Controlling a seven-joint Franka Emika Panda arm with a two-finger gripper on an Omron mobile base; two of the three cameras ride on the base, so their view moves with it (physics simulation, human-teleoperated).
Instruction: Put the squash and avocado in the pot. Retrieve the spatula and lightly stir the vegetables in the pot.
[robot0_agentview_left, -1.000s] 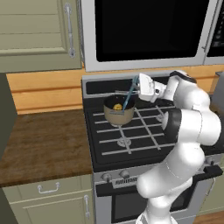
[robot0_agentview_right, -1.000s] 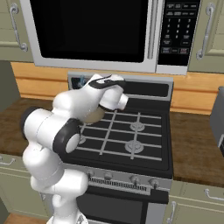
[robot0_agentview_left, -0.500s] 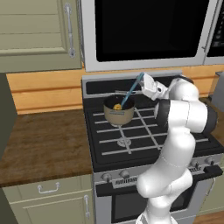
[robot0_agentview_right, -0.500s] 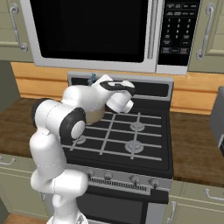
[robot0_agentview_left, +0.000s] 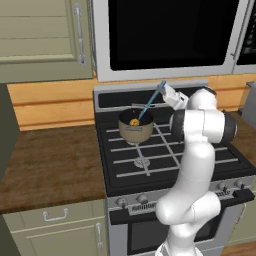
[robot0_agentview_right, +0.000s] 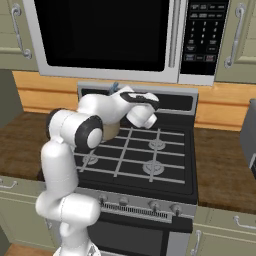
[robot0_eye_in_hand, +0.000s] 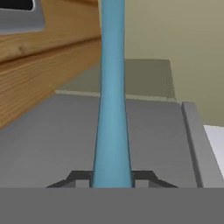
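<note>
The claw (robot0_agentview_left: 163, 92) is clamped on the upper end of the thin light blue spatula (robot0_agentview_left: 150, 103), whose long straight handle slants down to the left into the round tan-beige metal pot (robot0_agentview_left: 135, 128) on the rear left burner of the black stove (robot0_agentview_left: 165, 160). The small lumpy yellow squash (robot0_agentview_left: 134, 122) lies inside the pot, near the spatula's lower end. The dark avocado is probably in there too, though it cannot be made out against the pot's dark inside.

In the hand view the blue handle (robot0_eye_in_hand: 112, 109) runs straight up between the two dark fingertips (robot0_eye_in_hand: 78, 178).

The step in hand looks like the stirring. To do it well, keep the strokes small and slow, let the blade circle low inside the rim, and avoid levering against the pot wall, which could tip or slide it off the grate.
</note>
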